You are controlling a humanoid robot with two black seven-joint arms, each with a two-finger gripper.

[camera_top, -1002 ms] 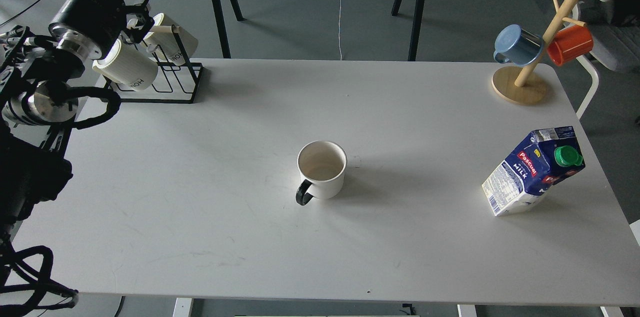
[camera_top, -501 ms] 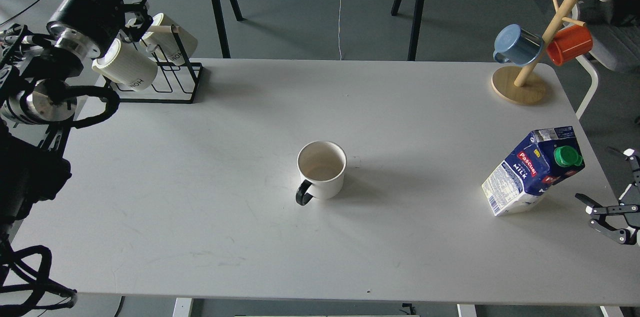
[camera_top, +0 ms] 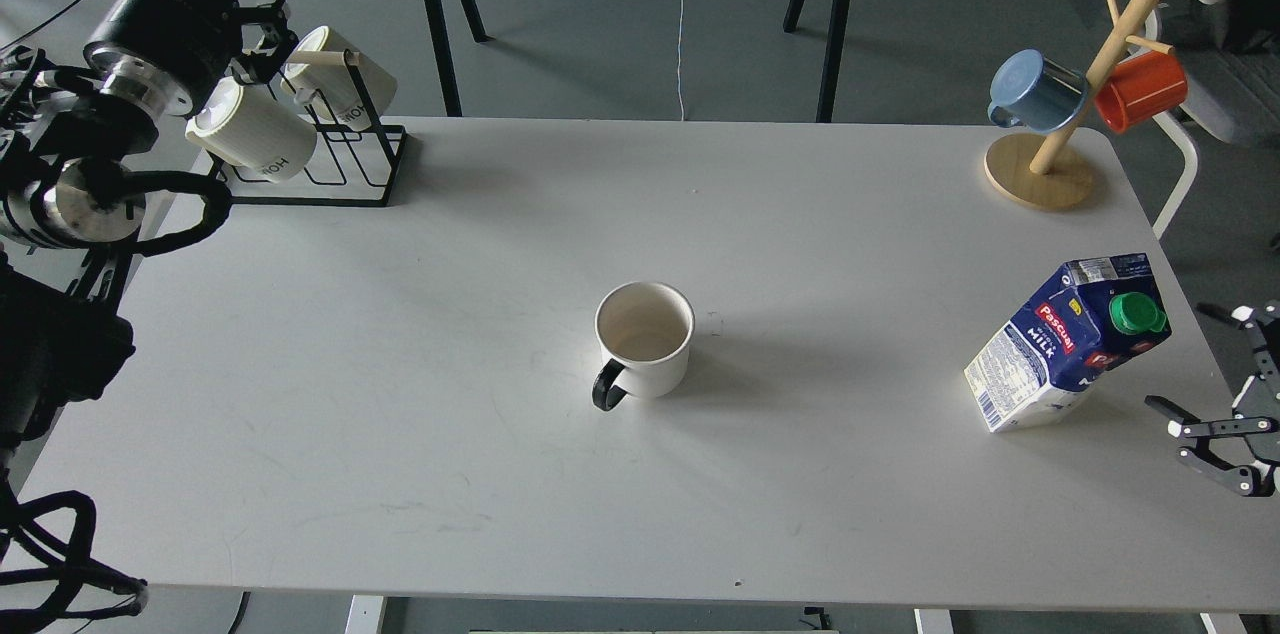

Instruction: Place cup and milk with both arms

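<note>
Cup (camera_top: 644, 338) sits empty mid-worktop (camera_top: 420, 334); milk (camera_top: 1066, 342) stays capped. Right gripper (camera_top: 1205, 376) has crept nearer, jaws spread; left gripper's (camera_top: 262, 19) jaws unreadable.

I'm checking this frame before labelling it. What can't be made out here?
- Right pincer, head view: cut off by the right edge; only its spread fingers show.
- Left pincer, head view: dark and small against the white mugs; open or shut is unclear.
- Milk carton, head view: its far sides face away.
- Cup: fully visible.
</note>
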